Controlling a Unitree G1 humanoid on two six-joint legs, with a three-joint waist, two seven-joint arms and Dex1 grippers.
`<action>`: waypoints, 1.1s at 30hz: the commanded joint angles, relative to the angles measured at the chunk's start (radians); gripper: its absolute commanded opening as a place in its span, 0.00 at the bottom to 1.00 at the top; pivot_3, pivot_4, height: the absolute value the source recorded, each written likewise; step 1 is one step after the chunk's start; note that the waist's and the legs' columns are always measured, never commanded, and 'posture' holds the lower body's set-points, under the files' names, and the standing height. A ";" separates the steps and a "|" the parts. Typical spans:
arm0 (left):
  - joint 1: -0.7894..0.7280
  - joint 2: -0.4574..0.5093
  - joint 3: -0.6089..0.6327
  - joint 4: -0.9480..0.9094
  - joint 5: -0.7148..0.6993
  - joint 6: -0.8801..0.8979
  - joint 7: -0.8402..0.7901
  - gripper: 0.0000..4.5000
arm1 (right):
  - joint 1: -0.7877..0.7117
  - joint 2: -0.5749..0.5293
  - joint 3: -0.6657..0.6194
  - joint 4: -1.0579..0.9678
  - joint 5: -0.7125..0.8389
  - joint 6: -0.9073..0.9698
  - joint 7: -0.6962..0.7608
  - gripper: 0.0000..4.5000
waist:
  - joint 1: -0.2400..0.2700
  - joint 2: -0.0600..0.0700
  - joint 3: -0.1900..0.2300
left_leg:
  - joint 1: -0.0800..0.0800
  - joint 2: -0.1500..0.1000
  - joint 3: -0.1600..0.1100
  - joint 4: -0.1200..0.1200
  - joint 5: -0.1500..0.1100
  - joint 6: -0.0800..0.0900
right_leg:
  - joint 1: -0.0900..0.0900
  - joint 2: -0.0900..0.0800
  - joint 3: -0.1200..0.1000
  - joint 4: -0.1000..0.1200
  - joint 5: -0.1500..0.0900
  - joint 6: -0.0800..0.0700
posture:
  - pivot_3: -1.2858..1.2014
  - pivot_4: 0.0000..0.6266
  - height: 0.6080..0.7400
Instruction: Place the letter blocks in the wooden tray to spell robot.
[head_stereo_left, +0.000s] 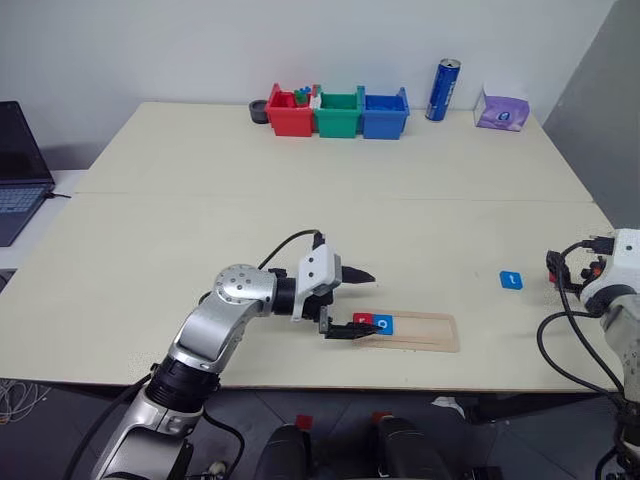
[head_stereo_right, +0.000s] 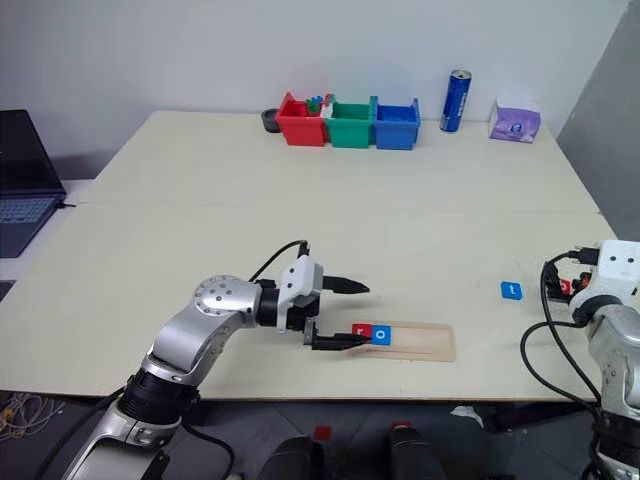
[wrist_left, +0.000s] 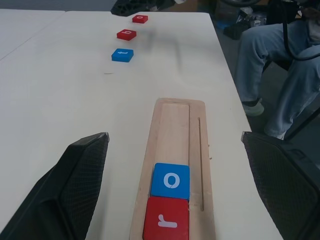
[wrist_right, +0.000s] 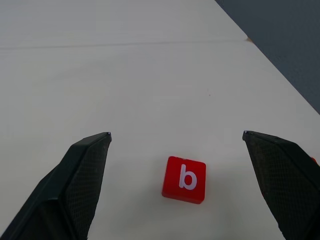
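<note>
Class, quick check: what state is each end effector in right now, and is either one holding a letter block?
Left end effector: open, holding nothing, above the wooden tray.
Right end effector: open, holding nothing, red b block ahead.

Left gripper (head_stereo_left: 353, 301) points right over mid-table, fingers spread wide and empty — right gripper (wrist_right: 176, 136) at the right edge, likewise wide apart.
</note>
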 joint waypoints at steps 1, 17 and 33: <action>-0.025 -0.011 -0.001 -0.053 -0.035 0.038 0.012 1.00 | -0.048 -0.004 0.004 0.129 -0.030 -0.044 0.012 1.00 | -0.001 0.000 0.000 | 0.000 0.000 0.000 0.000 0.000 0.000 | 0.000 0.000 0.000 0.000 0.000 0.000 | 0.52 0.24 1.00; 0.078 0.159 0.045 -0.037 -0.027 0.008 -0.064 1.00 | -0.123 0.006 0.027 0.389 -0.064 -0.156 0.052 0.65 | -0.002 0.001 0.000 | 0.001 0.000 0.002 -0.001 0.000 0.000 | 0.000 0.000 0.001 0.000 0.000 0.000 | 0.52 0.24 1.00; 0.152 0.182 0.045 0.008 -0.015 -0.157 -0.107 1.00 | 0.160 0.115 -0.034 -0.229 -0.004 0.060 -0.054 0.32 | 0.002 0.002 -0.001 | -0.002 0.002 -0.002 -0.003 0.000 0.000 | -0.002 -0.001 -0.001 0.000 -0.002 -0.002 | 0.52 0.24 1.00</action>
